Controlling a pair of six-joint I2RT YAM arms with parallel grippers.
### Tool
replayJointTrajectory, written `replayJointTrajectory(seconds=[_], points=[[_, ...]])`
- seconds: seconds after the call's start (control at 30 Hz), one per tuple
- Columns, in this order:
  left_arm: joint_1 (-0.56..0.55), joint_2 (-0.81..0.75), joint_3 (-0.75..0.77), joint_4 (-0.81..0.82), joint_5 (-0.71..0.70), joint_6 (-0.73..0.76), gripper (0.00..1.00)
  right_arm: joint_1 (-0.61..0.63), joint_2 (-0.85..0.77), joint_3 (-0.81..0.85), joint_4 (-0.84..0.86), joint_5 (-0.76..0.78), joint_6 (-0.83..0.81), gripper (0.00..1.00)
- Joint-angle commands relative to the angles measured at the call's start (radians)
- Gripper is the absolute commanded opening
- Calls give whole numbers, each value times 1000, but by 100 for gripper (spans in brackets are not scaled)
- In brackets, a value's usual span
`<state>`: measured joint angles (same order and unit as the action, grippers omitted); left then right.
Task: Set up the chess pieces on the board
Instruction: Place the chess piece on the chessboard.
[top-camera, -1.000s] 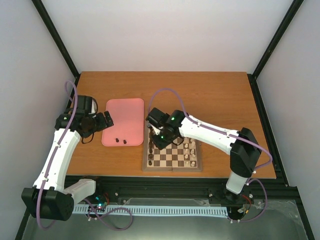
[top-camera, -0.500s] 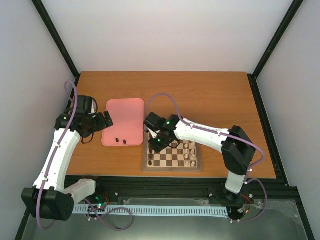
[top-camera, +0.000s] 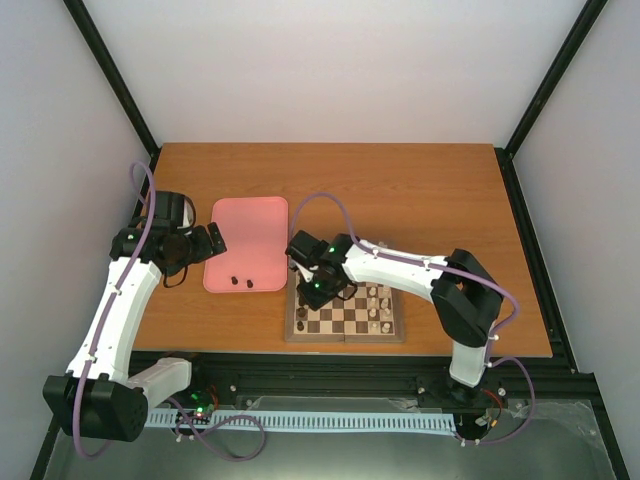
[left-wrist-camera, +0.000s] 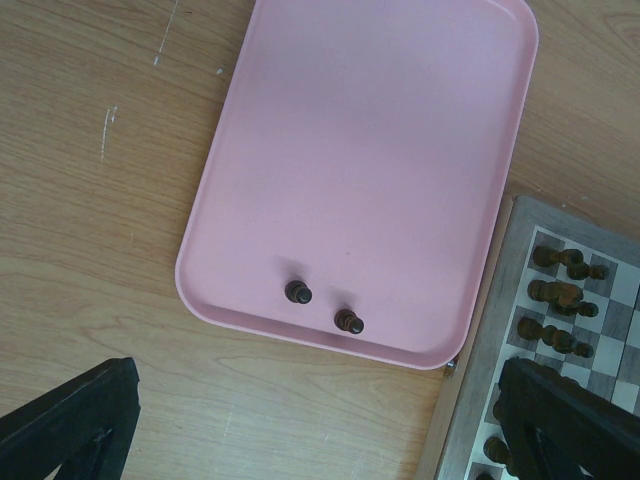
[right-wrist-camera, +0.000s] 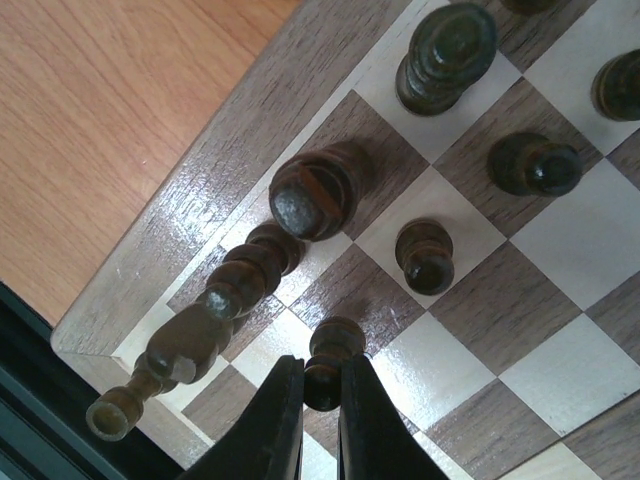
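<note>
1. Two dark pieces (left-wrist-camera: 298, 292) stand near the front edge of the pink tray (left-wrist-camera: 370, 150). Most dark men are on the board (top-camera: 345, 338) already, so the set-up looks nearly finished.
2. The step in hand is placing a dark pawn (right-wrist-camera: 333, 345). The right gripper (right-wrist-camera: 320, 395) has its fingers pinched narrow on the pawn's head. It is over the board's left side, in the second row from the edge, beside the back-row pieces.
3. The pawn hangs upright, its long axis vertical and its base pointing down at the board. Whether the base touches the square cannot be told.
4. The next move likely calls for seating the pawn centred on its square, then parting the fingers and lifting straight up without brushing its neighbours.
5. The left gripper (left-wrist-camera: 318, 380) hovers spread wide and empty, at the tray's left edge.
</note>
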<state>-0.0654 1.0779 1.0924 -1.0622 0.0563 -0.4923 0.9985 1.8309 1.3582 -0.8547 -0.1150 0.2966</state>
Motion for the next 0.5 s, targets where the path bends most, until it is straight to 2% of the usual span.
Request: replayJointTrajectory(seconds=[0.0,0.47], points=[[5,-3,3,2,-6,15,100,11,28,-6,20,12,-5,6],[6,8,-2,12,-1,10,100,11,40,-10,14,36,-18,11]])
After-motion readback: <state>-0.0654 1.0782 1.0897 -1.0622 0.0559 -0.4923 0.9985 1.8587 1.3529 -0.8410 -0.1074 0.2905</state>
